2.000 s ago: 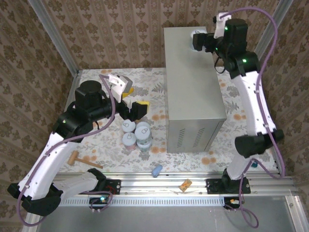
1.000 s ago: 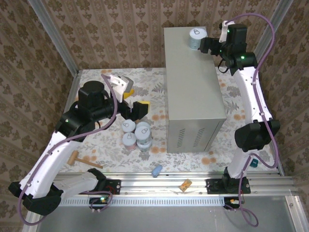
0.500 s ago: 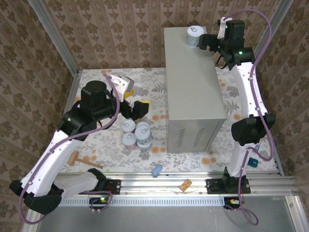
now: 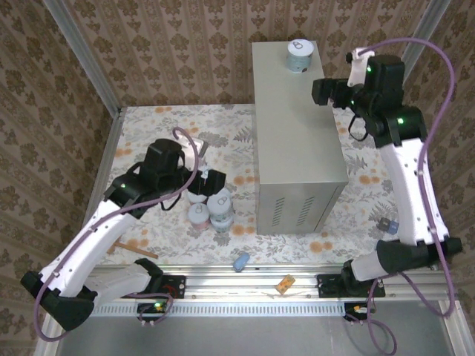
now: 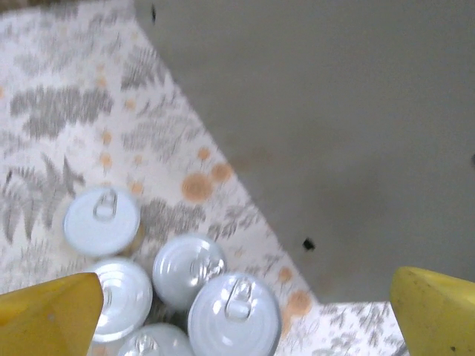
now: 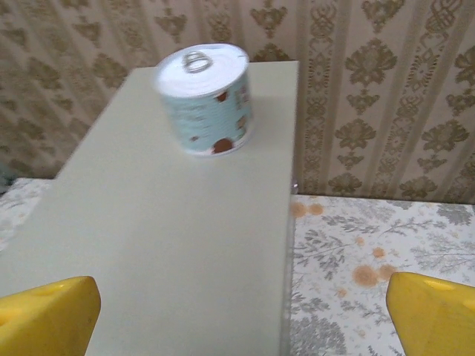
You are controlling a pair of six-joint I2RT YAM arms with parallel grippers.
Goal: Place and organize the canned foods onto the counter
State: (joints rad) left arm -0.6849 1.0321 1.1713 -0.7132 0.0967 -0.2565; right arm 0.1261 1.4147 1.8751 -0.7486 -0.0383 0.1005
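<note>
The left gripper [image 4: 202,182] hangs over a cluster of cans [image 4: 210,209] that stand on the flowered floor [image 4: 141,137] just left of the counter [image 4: 297,126]. Its jaws are spread wide and hold nothing. In the left wrist view its yellow fingertips [image 5: 48,315] frame five silvery lids. A blue lump [image 4: 241,261] and a tan block [image 4: 284,283] lie near the front rail. One light-blue can [image 4: 299,55] stands upright at the far end of the counter top. The right gripper [image 4: 320,90] hovers at the counter's right edge, apart from that can, fully spread and empty.
</note>
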